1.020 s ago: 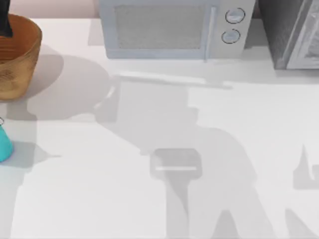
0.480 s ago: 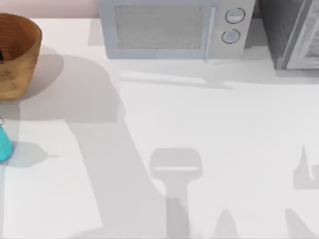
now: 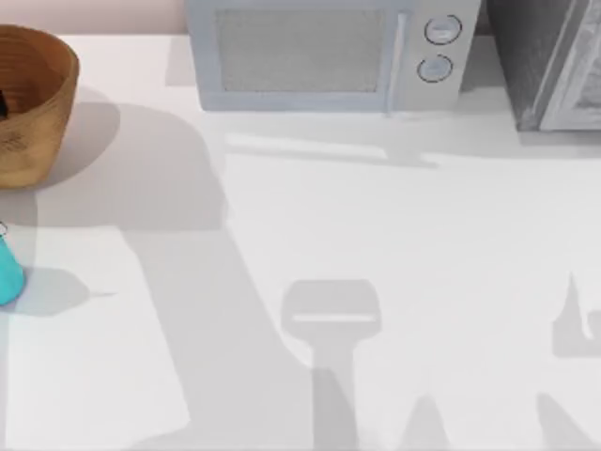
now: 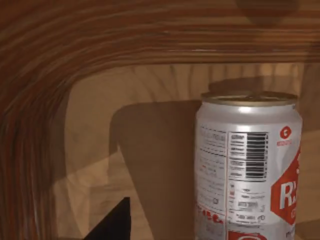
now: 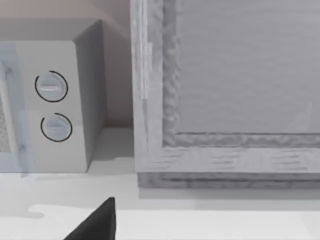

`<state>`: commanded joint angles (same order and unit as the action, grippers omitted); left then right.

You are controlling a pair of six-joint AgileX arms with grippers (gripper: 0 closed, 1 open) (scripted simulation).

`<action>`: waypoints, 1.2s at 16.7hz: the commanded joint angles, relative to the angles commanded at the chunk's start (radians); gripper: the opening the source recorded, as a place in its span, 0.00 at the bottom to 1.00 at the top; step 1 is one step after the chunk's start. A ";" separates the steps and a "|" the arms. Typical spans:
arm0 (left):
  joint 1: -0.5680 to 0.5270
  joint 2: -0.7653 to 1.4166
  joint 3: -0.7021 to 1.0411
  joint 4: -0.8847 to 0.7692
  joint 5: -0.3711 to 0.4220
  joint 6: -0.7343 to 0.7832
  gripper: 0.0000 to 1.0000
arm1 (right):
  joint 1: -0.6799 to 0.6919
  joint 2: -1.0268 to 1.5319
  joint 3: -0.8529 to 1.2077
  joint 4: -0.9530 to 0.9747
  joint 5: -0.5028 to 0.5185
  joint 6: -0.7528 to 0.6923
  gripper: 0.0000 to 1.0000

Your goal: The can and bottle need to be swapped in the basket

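Note:
The wicker basket (image 3: 42, 122) stands at the table's far left. In the left wrist view I look into the basket (image 4: 40, 110) from inside. The white and red can (image 4: 247, 165) stands upright on its floor, near the wall. A dark part of my left gripper (image 4: 114, 224) sits low beside the can, apart from it. In the top view a dark bit of the left gripper (image 3: 3, 103) shows in the basket at the view's left edge. The teal bottle (image 3: 7, 272) stands on the table in front of the basket. My right gripper (image 5: 95, 222) faces the back right.
A pale microwave (image 3: 324, 56) stands along the back edge, with its dials (image 5: 50, 86) in the right wrist view. A grey cabinet (image 3: 554, 61) fills the back right corner. Arm shadows lie across the white tabletop (image 3: 423, 235).
The left arm's dark shape over the basket rim has dropped out of the top view, leaving a small dark bit. Its shadow on the table has shifted left. Basket and bottle stayed put.

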<state>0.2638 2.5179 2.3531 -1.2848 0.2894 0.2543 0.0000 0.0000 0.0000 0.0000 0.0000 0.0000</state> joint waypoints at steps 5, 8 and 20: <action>-0.019 0.027 -0.106 0.138 -0.002 -0.020 1.00 | 0.000 0.000 0.000 0.000 0.000 0.000 1.00; -0.022 0.032 -0.126 0.165 -0.003 -0.024 1.00 | 0.000 0.000 0.000 0.000 0.000 0.000 1.00; -0.022 0.032 -0.126 0.165 -0.003 -0.024 0.25 | 0.000 0.000 0.000 0.000 0.000 0.000 1.00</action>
<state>0.2414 2.5503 2.2267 -1.1198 0.2868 0.2305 0.0000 0.0000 0.0000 0.0000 0.0000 0.0000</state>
